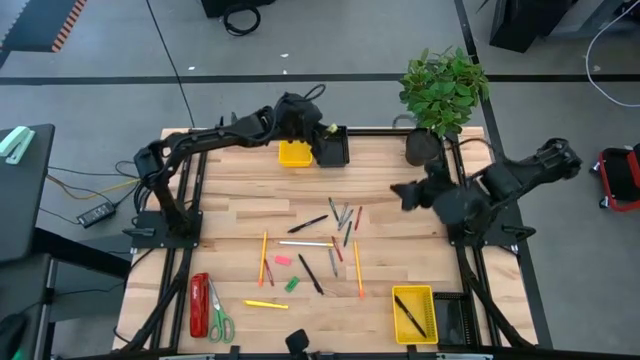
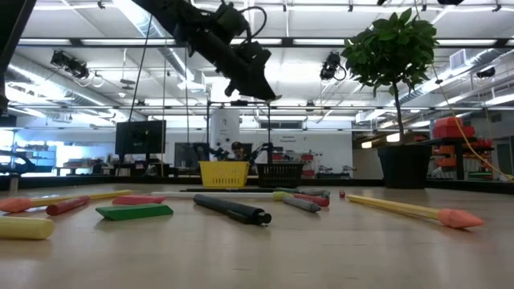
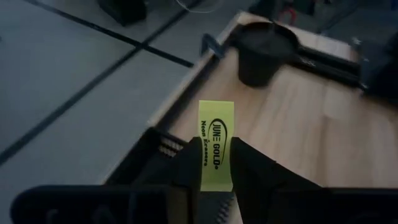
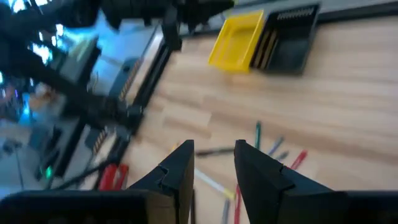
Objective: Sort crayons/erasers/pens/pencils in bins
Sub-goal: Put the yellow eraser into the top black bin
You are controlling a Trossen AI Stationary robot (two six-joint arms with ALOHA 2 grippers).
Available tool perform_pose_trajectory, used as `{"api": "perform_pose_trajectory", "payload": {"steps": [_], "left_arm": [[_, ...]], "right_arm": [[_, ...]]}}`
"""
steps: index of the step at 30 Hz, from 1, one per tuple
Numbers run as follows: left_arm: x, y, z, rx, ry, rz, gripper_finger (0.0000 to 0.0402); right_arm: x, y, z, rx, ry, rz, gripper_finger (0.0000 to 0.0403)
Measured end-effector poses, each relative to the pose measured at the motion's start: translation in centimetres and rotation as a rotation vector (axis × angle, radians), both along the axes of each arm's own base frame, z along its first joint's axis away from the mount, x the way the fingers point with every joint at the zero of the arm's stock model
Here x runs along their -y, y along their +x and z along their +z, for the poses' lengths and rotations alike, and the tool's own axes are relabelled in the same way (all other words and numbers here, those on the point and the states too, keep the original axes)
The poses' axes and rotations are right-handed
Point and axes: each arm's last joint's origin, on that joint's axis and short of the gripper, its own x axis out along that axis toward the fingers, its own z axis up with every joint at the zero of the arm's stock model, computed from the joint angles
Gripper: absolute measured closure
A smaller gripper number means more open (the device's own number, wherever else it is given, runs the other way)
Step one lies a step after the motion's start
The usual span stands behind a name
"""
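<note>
Desk (image 1: 240, 200) — left tool (image 1: 326, 130) is pinching a yellow eraser (image 3: 216, 144) over the black bin (image 1: 332, 150); right tool (image 4: 213, 163) is hanging spread.

The wooden table (image 1: 400, 210) carries scattered pencils (image 1: 263, 255), pens (image 1: 310, 273), crayons (image 1: 346, 222), erasers (image 1: 291, 284), bins (image 1: 294, 154), scissors (image 1: 218, 312) and a stapler (image 1: 199, 303).

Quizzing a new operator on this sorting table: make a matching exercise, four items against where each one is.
Items:
1. yellow eraser
2. red stapler
3. green eraser
4. right gripper

Places:
A. near left corner of the table
B. flat among the pencils
C. open, empty, above mid-table
D. clamped in the left gripper, over the far bins

Pairs: 1-D, 2-A, 3-B, 4-C
</note>
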Motion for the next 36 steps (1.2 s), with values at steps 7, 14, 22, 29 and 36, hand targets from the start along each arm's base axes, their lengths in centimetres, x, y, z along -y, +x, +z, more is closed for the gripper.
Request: {"api": "perform_pose_trajectory", "payload": {"steps": [7,14,22,29,36], "left_arm": [[-1.1,0.8,-2.9,-0.080,0.004,-0.056,0.0315],[-1.5,3.0,-4.4,-0.142,0.033,-0.121,0.0318],[-3.2,4.0,-7.2,-0.253,0.023,-0.131,0.0313],[-3.7,4.3,-9.1,-0.302,0.007,-0.142,0.0313],[-3.6,4.4,-10.7,-0.353,-0.020,-0.155,0.0294]], "right_arm": [[1.7,0.1,0.3,0.009,-0.005,-0.079,0.0282],[1.6,1.2,0.1,0.045,0.057,-0.105,0.0282],[1.3,1.5,0.0,0.065,0.170,-0.085,0.0282],[1.2,1.5,0.0,0.065,0.207,-0.057,0.0282],[1.2,1.5,0.0,0.073,0.222,-0.068,0.0282]]}}
